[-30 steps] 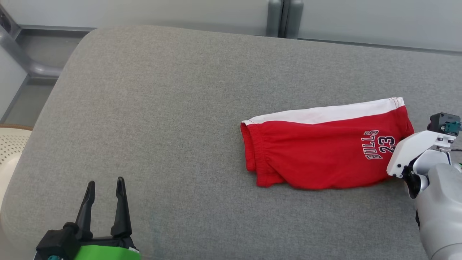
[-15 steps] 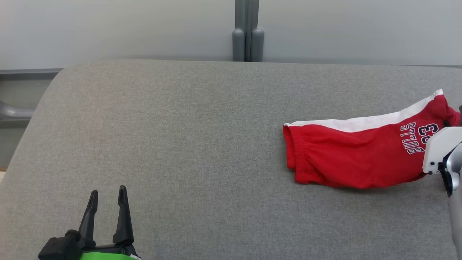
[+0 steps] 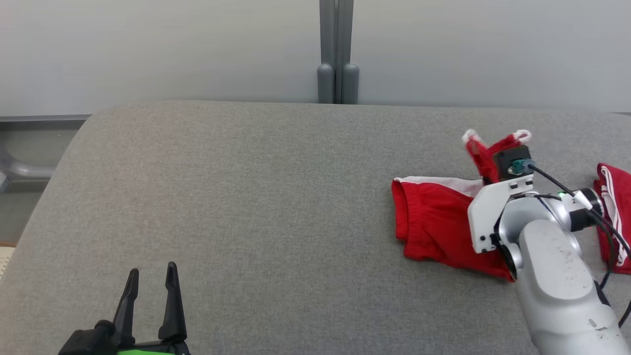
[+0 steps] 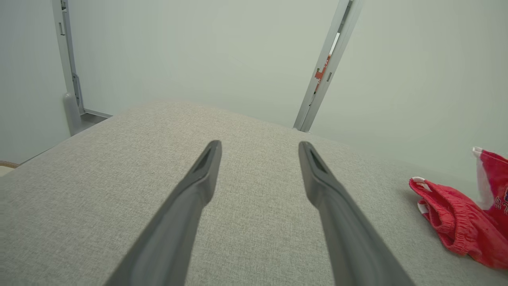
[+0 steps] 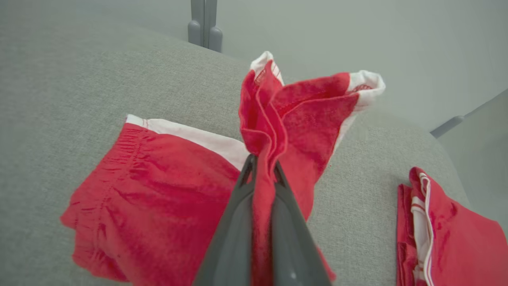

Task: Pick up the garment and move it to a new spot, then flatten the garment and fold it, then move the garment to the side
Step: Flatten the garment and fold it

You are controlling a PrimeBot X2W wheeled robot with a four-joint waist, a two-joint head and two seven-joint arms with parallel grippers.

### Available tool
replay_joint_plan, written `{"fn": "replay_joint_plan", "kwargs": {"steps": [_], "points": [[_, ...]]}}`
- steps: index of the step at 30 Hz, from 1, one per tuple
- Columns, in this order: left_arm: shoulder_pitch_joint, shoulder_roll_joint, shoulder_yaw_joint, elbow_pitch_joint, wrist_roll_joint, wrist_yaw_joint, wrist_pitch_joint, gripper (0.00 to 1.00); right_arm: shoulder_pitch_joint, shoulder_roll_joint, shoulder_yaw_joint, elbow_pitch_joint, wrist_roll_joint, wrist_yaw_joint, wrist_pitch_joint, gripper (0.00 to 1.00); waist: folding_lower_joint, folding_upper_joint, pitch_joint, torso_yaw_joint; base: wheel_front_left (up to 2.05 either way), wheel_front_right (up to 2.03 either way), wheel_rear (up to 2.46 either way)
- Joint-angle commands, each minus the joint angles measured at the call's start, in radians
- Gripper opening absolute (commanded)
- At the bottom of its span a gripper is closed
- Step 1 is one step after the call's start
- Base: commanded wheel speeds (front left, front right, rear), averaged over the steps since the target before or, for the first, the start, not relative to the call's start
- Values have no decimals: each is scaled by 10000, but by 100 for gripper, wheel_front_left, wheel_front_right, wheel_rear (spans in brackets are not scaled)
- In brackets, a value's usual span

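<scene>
The garment (image 3: 431, 222) is a pair of red shorts with a white side stripe, lying at the right of the grey padded surface (image 3: 246, 197). Its waistband end rests flat, pointing left. My right gripper (image 5: 262, 165) is shut on the other end, a bunched fold of red cloth (image 3: 488, 148) raised above the surface. The right wrist (image 3: 498, 212) covers the garment's middle in the head view. My left gripper (image 3: 152, 269) hovers open and empty at the lower left, far from the garment (image 4: 452, 222).
A second folded red garment (image 3: 613, 217) with white trim lies at the far right edge, close to my right arm; it is also in the right wrist view (image 5: 448, 230). A pale wall and grey post (image 3: 337, 64) stand behind the surface.
The head camera has shifted. My right gripper has raised the garment's lettered end off the surface and carried it toward the waistband. The left gripper stays open in place.
</scene>
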Motion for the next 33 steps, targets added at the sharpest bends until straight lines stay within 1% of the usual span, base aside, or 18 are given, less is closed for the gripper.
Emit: {"fn": "replay_joint_plan", "kwargs": {"steps": [1,5,10,18,19,20,21,23,26,27,30,33], "points": [[26,17,-42,21,70,8,-24,100,8,59,151,79,133,-20,71,0,0,0,-72,174,0,0,0],[20,17,-140,102,147,-30,-23,100,-184,317,598,678,280,-20,339,0,0,0,-104,450,0,0,0],[-121,17,-349,261,248,-73,-24,100,-377,414,732,1467,378,-20,186,0,0,0,-104,820,0,0,0],[-82,18,-333,314,270,-106,-24,100,-583,419,1955,2218,1356,-20,-256,0,0,0,-122,1095,0,0,0],[-84,18,-328,314,272,-111,-24,100,-587,427,2137,2286,1521,-20,-288,27,0,0,-122,1107,0,0,0],[-89,17,-327,321,274,-117,-24,100,-567,432,2417,2368,1836,-20,-287,98,0,0,-123,1119,0,0,0],[-90,18,-319,323,268,-119,-24,100,-547,428,2604,2379,2182,-20,-354,100,0,0,-122,1120,0,0,0],[-76,17,-313,324,234,-125,-24,100,-527,419,3035,2206,3289,-20,-599,100,0,0,-122,1105,0,0,0],[9,18,-298,300,166,-127,-24,100,-708,414,3362,1809,4880,-20,-977,100,0,0,-147,994,0,0,0],[42,18,-282,291,150,-122,-24,100,-765,406,3417,1703,5165,-20,-1068,100,0,0,-164,945,0,0,0],[170,18,-238,247,92,-89,-24,100,-885,404,3221,1602,5236,-20,-1488,100,0,0,-230,763,0,0,0],[237,18,-252,217,83,-61,-24,100,-827,64,2617,1730,4894,-20,-1941,100,0,0,-281,619,0,0,0]]}}
